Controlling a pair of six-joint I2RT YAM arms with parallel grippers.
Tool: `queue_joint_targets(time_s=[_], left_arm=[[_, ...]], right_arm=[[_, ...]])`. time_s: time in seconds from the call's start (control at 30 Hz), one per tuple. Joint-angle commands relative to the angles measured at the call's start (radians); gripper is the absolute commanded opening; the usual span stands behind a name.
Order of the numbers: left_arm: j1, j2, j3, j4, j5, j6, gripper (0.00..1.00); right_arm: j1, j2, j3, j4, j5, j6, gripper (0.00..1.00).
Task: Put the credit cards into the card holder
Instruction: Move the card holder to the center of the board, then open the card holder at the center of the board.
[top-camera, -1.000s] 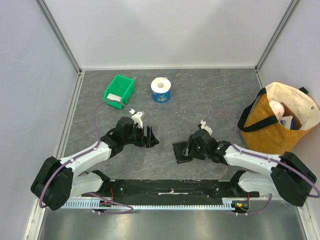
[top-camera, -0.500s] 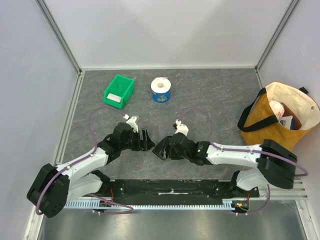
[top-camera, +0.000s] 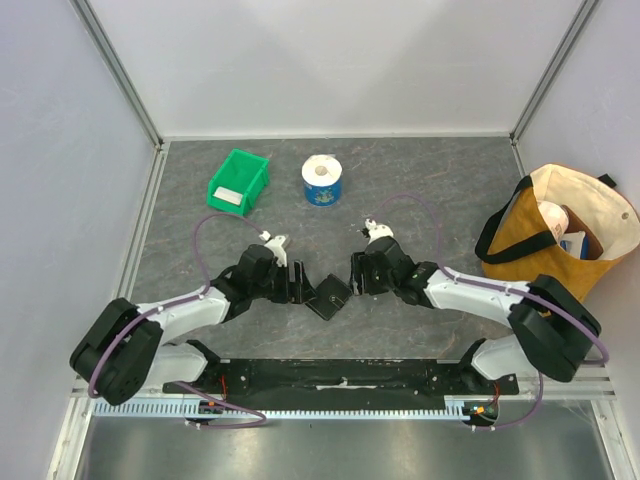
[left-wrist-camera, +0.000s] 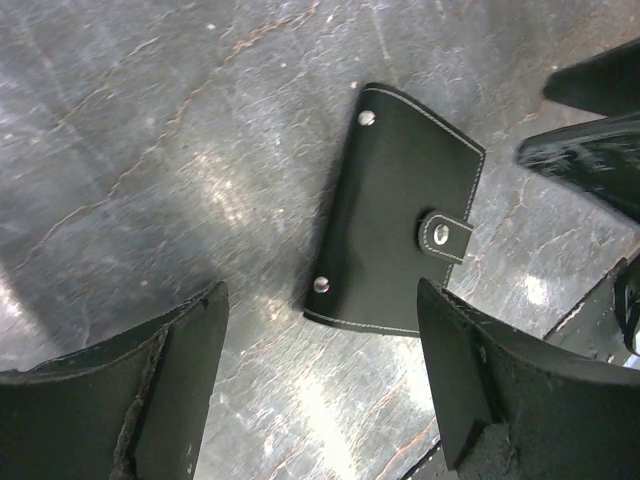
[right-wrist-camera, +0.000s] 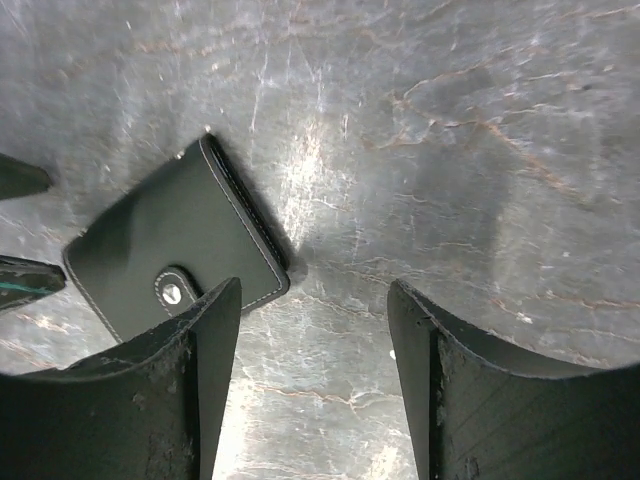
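Our left hand hangs low over the grey worktop, fingers spread wide with nothing between them. Our right hand, facing it from the right, is likewise released and grips nothing. Between the two, in the lower middle of the overhead frame, we see the card holder lying flat and folded shut on the worktop, its snap tab fastened and facing up. We cannot tell whether either hand touches it. At upper left a white card lies in a green bin. A blue-and-white roll stands just right of the bin, and a tan tote bag sits at far right.
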Motion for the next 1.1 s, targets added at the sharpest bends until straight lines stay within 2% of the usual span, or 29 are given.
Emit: queue_joint_targets(time_s=[0.0,0.07,0.23,0.33,0.47,0.53,0.6,0.63,0.7,0.77,0.93,1.07], left_arm=[[-0.029,0.052,0.01,0.077,0.027,0.031,0.81],[-0.046,0.083,0.012,0.088,0.025,0.031,0.78],[-0.089,0.161,0.027,0.097,0.018,0.031,0.6],[-0.1,0.193,0.027,0.123,0.016,0.023,0.51],[-0.104,0.216,0.032,0.138,0.021,0.023,0.38],[-0.101,0.221,0.035,0.146,0.022,0.023,0.36],[-0.103,0.218,0.032,0.161,0.021,0.017,0.27],[-0.103,0.22,0.03,0.168,0.021,0.016,0.23],[-0.103,0.216,0.03,0.18,0.036,0.014,0.1],[-0.103,0.212,0.033,0.181,0.051,0.014,0.02],[-0.103,0.167,0.029,0.183,0.065,0.014,0.02],[-0.103,0.123,0.032,0.175,0.076,0.023,0.02]], right_arm=[[-0.019,0.079,0.015,0.065,-0.128,-0.12,0.67],[-0.021,0.113,0.013,0.105,-0.217,-0.123,0.67],[-0.022,0.159,-0.008,0.163,-0.324,-0.094,0.61],[-0.022,0.158,-0.043,0.215,-0.367,-0.051,0.54],[-0.022,0.17,-0.094,0.346,-0.444,0.025,0.39],[-0.022,0.182,-0.109,0.398,-0.458,0.059,0.27],[-0.022,0.188,-0.119,0.429,-0.464,0.085,0.24],[-0.022,0.19,-0.119,0.436,-0.465,0.091,0.17],[-0.022,0.185,-0.12,0.444,-0.456,0.104,0.13],[-0.022,0.179,-0.12,0.447,-0.444,0.111,0.05],[-0.022,0.159,-0.126,0.463,-0.427,0.131,0.0],[-0.022,0.136,-0.137,0.446,-0.392,0.13,0.09]])
